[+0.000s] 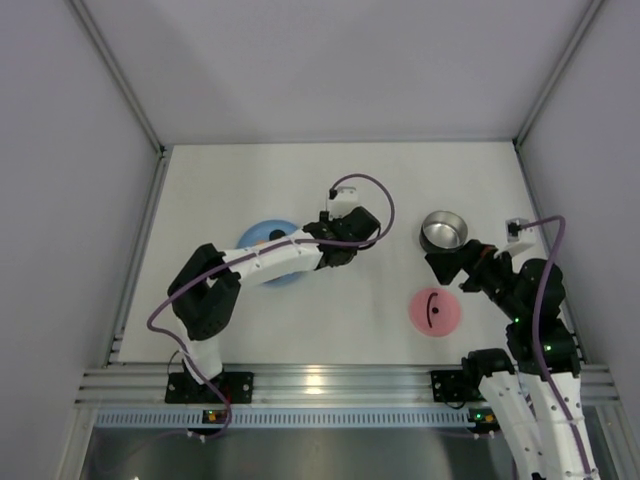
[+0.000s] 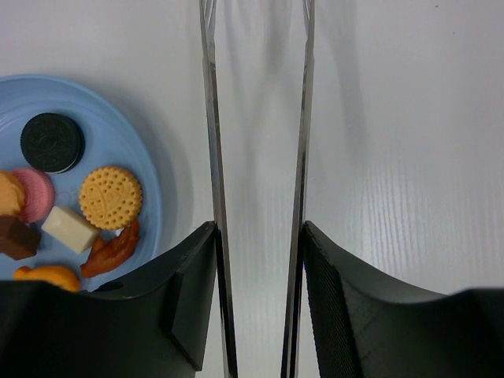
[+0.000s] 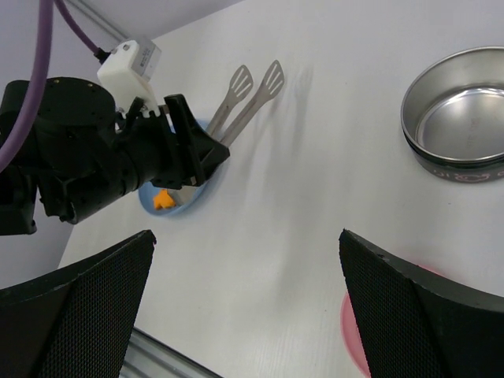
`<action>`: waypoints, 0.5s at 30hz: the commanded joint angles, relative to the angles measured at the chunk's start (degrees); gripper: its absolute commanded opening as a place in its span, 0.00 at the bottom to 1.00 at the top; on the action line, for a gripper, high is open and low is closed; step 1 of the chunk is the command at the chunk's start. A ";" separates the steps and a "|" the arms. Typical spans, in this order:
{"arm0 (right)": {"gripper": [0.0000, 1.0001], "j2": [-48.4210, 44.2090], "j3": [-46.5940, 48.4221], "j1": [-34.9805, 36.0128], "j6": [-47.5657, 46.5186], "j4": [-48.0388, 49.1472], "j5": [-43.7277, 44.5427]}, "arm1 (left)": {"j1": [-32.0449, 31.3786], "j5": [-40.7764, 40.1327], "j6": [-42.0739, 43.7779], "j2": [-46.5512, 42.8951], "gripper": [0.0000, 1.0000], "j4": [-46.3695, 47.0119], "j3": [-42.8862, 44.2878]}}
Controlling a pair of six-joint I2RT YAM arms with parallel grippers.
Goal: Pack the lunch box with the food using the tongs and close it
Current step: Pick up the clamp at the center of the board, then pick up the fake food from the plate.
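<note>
L arm [image 1: 270, 262] rises from its base at the near edge. Its elbow is folded back and its forearm stretches fwd & rightward across the round light-blue plate [image 2: 118, 130]. R arm [image 1: 535, 300] stands folded at the right. R claw [image 3: 246, 236] gapes wide w/ nothing in it, betw. the flat pink round lid [image 1: 435, 312] (nearer) & the small round shiny steel lunch box [image 3: 461, 118] (farther). L claw [image 2: 258, 236] is part closed, its fingers [image 2: 193, 276] pressing from outside on both arms of the long thin silver metal tongs [image 2: 214, 157]. The tongs point away over the white counter [image 1: 330, 190], just right of the plate. Small food pcs [image 2: 110, 197] lie on the plate: dark cookie, biscuit, pink & orange bits.
</note>
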 commanded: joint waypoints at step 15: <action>0.99 2.15 -2.94 -0.84 2.30 8.04 -1.24 | -0.23 0.58 -2.86 -28.16 0.50 -13.46 -12.08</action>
